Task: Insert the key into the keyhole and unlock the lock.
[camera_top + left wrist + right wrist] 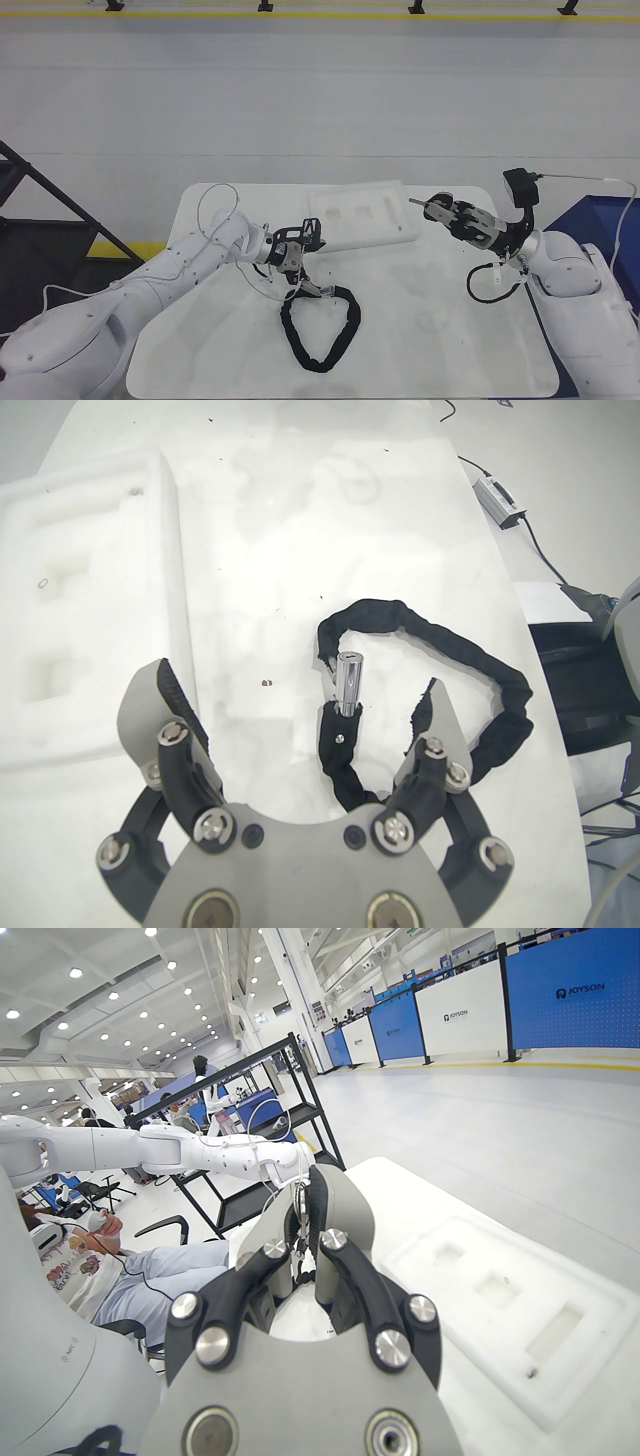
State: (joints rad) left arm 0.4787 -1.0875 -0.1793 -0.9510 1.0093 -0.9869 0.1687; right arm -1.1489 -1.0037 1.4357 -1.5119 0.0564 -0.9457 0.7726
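Note:
A black fabric-sleeved chain lock [322,335] lies in a loop at the table's front middle. Its chrome lock cylinder [348,686] sticks out of one sleeve end, with the keyhole [350,657] in the end face turned up toward the left wrist. My left gripper [300,700] [300,240] hovers open just above that end, and the cylinder sits between its fingers [175,700] without touching them. My right gripper [437,206] [301,1185] is raised over the table's right side, shut on the small metal key [300,1205] [417,202], whose tip points toward the left arm.
A white foam tray [360,215] [75,600] [500,1288] with rectangular recesses sits at the table's back middle, beside the left gripper. A power adapter [500,500] with its cable lies on the floor past the table's edge. A black rack [30,190] stands off the table's left.

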